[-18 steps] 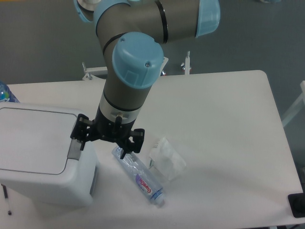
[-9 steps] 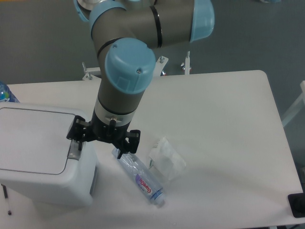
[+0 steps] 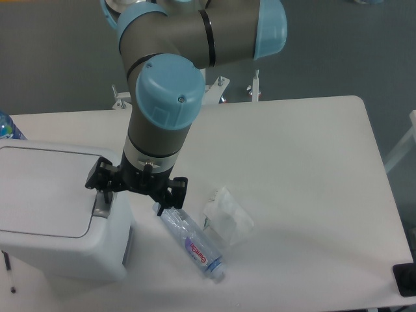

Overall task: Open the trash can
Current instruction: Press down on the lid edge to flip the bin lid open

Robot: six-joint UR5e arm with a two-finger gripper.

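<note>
The trash can sits lid-closed, the spread, empty claw over its grey tab.

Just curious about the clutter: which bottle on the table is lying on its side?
The clear bottle with the purple label, lying beside the crumpled plastic wrapper. The other one, the blue-capped bottle, shows only partly at the left edge.

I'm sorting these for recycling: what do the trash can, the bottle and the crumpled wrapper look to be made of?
Trash can: likely moulded plastic, smooth matte white, with rounded corners and a grey tab.
Bottle: clear thin plastic; the table shows through it, and it carries a purple-and-white printed label.
Wrapper: seemingly thin translucent plastic film, creased and crumpled; it could be a bag.
</note>
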